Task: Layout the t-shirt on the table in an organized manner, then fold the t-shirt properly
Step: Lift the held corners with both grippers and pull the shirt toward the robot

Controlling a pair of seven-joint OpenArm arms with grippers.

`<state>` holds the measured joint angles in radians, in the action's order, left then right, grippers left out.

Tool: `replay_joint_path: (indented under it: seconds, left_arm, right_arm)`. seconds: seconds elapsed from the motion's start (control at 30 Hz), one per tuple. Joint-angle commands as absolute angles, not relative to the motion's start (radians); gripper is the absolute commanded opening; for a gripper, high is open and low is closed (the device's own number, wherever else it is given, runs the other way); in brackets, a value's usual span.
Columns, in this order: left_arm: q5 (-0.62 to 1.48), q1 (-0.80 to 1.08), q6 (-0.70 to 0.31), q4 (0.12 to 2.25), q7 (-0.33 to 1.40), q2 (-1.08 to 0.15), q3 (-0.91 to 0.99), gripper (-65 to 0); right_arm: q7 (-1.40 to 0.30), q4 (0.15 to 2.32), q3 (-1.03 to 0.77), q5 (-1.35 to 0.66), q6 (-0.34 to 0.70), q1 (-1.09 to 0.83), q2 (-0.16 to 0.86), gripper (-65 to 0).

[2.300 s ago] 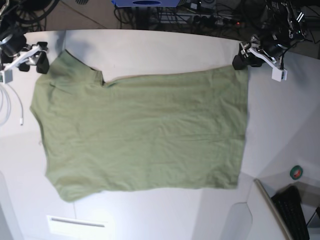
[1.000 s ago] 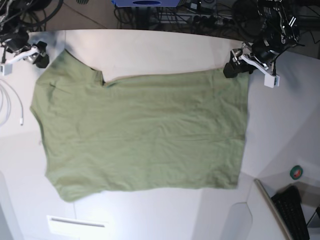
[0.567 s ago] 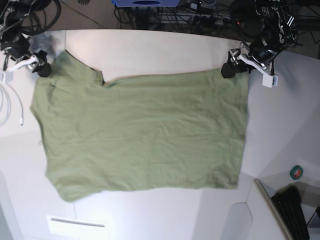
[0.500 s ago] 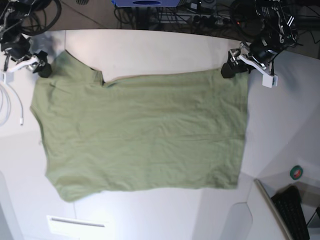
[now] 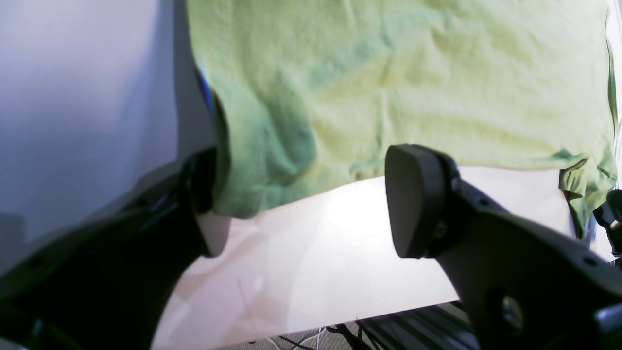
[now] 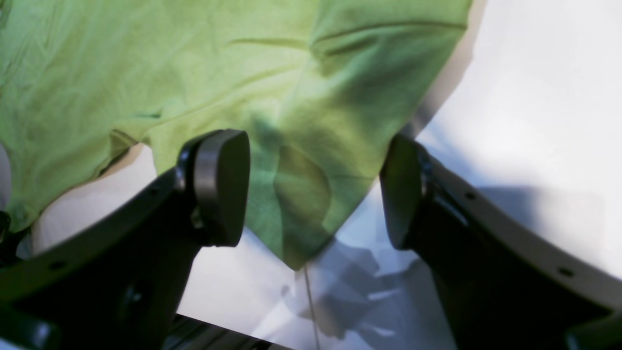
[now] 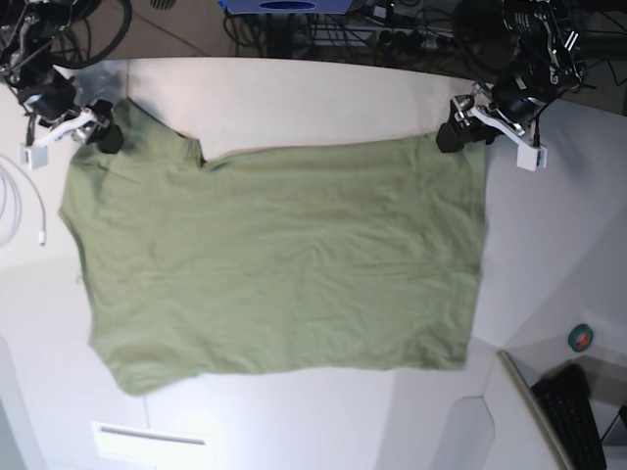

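From my station I take the t-shirt [image 7: 279, 259] as my landmark: it lies spread flat over the middle of the white table [image 7: 313, 98], olive green, lightly wrinkled, with bare tabletop showing on every side of it. Off its near corner sits a dark keyboard [image 7: 578, 416], and just beyond that a small roll of green tape [image 7: 582, 338]. Beside the opposite edge of the shirt a white cable [image 7: 24, 211] loops on the table. At the shirt's far edge I have both arms. The left gripper [image 5: 303, 194] is spread wide at one far corner: one finger [image 5: 201, 182] touches the cloth's edge, the other stands over bare table, and nothing is pinched. The right gripper [image 6: 313, 187] is also spread, its fingers straddling the pointed tip of the other far corner; I see no pad pressing it. Beyond the table's curved far edge, cables tangle on the floor.
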<state>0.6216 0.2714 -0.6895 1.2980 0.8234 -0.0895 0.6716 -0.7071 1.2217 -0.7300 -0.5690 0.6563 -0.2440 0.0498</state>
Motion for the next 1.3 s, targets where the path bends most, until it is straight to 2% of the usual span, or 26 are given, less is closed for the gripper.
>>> replay_joint_path:
  seconds: [0.0,0.3,0.37,0.43,0.5,0.57,0.6,0.7,0.9,1.07,1.17,1.27]
  left_arm:
    - [0.625,0.272,-0.698,1.294,0.823,-0.099,0.676,-20.2]
    - [0.625,0.229,-0.698,1.179,0.823,-0.097,0.674,-20.4]
    - [0.625,0.228,-0.698,1.179,0.823,-0.096,0.674,-22.2]
    - [0.625,0.219,-0.698,1.176,0.823,-0.096,0.673,-31.1]
    - [0.627,0.217,-0.698,1.173,0.823,-0.096,0.673,-45.1]
    - [0.627,0.217,-0.698,1.173,0.823,-0.096,0.673,-58.9]
    - [0.627,0.217,-0.698,1.173,0.823,-0.096,0.673,-65.0]
    - [0.627,0.217,-0.698,1.179,0.823,-0.102,0.67,-65.0]
    - [0.622,0.239,-0.698,1.257,0.834,-0.122,0.665,-65.0]
    - [0.618,0.252,-0.698,1.432,0.963,-0.124,0.676,-65.0]
    - [0.618,0.209,-0.605,1.54,0.989,-0.125,0.661,-65.0]
    - [0.619,0.116,-0.518,1.604,1.03,-0.13,0.598,-65.0]
  right_arm:
    - [-0.751,1.218,-0.727,-0.533,0.651,-0.246,0.056,-26.0]
    - [-0.75,1.218,-0.727,-0.533,0.651,-0.245,0.061,-26.0]
    - [-0.75,1.218,-0.727,-0.533,0.651,-0.245,0.061,-26.0]
    - [-0.748,1.218,-0.727,-0.533,0.651,-0.245,0.059,-26.1]
    - [-0.748,1.216,-0.731,-0.533,0.651,-0.234,0.056,-27.9]
    - [-0.748,1.216,-0.733,-0.533,0.651,-0.231,0.054,-36.0]
    - [-0.748,1.216,-0.733,-0.533,0.651,-0.229,0.054,-42.3]
    - [-0.748,1.216,-0.733,-0.533,0.651,-0.211,0.054,-64.7]
    - [-0.769,1.274,-0.737,-0.535,0.651,-0.231,0.054,-65.0]
    - [-0.923,1.452,-0.794,-0.533,0.644,-0.254,0.018,-65.0]
    - [-1.009,1.531,-0.8,-0.529,0.634,-0.179,0.024,-65.0]
    - [-1.098,1.578,-0.794,-0.529,0.545,-0.064,0.076,-65.0]
